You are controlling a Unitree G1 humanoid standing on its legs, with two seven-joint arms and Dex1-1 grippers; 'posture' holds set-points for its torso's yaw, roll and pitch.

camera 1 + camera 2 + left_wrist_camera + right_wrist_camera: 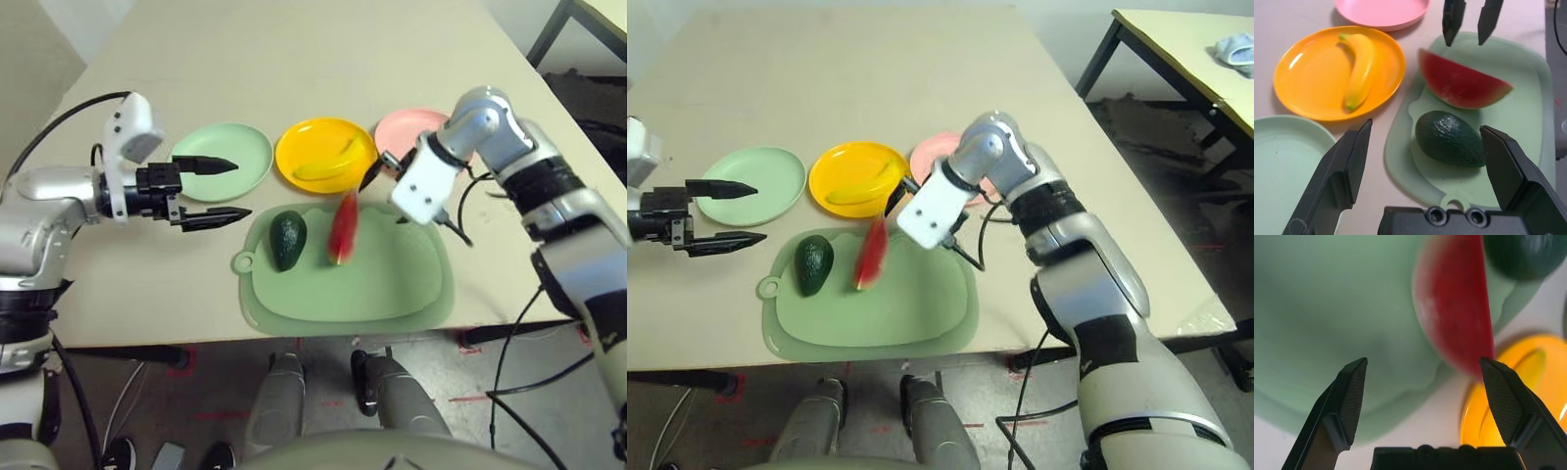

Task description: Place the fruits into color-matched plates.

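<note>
Both grippers stand open and empty. The right gripper (1422, 399) hangs over the watermelon wedge (1462, 84), which lies just beyond its fingertips on the cutting mat (392, 294), long axis running away from the robot toward the yellow plate (304, 145) (banana (1357, 66) already there). Closing across the rounded rind could squirt it sideways into the avocado (287, 239) just beside it, which lies ahead of the left gripper (211, 192).

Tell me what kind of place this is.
Probably a lab or workshop room set up for robot trials: a plain beige table bearing toy fruit and plastic plates, red tape marks on the bare floor, and a second black-legged table beside it.
</note>
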